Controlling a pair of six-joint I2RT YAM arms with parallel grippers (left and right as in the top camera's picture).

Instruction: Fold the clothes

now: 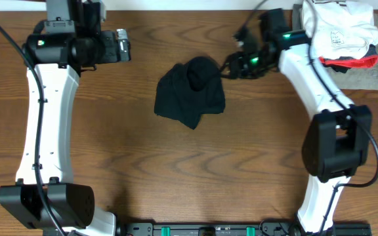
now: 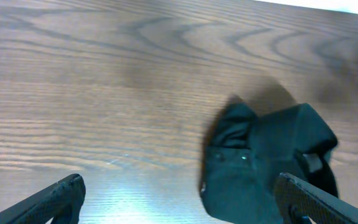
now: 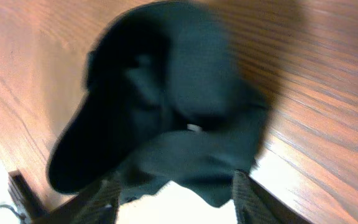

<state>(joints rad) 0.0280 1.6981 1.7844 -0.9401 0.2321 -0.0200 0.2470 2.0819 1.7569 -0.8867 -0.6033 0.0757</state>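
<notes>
The black T-shirt point(image 1: 190, 92) lies crumpled in a heap on the wooden table, a little behind the centre. My right gripper point(image 1: 230, 65) is at the heap's right edge. In the right wrist view the shirt point(image 3: 166, 106) fills the middle and left of the frame and its edge hangs between the spread fingers point(image 3: 176, 196), which are open. My left gripper point(image 1: 125, 46) is open and empty at the back left, well apart from the shirt. In the left wrist view the shirt point(image 2: 266, 162) lies ahead to the right, beyond the wide-open fingers point(image 2: 179, 199). A small pale label shows.
A pile of clothes sits at the back right corner: a white garment with grey print point(image 1: 343, 29) on top, a red and black piece point(image 1: 350, 62) under it, and a grey folded garment point(image 1: 367, 77) at the bottom. Bare wood surrounds the shirt.
</notes>
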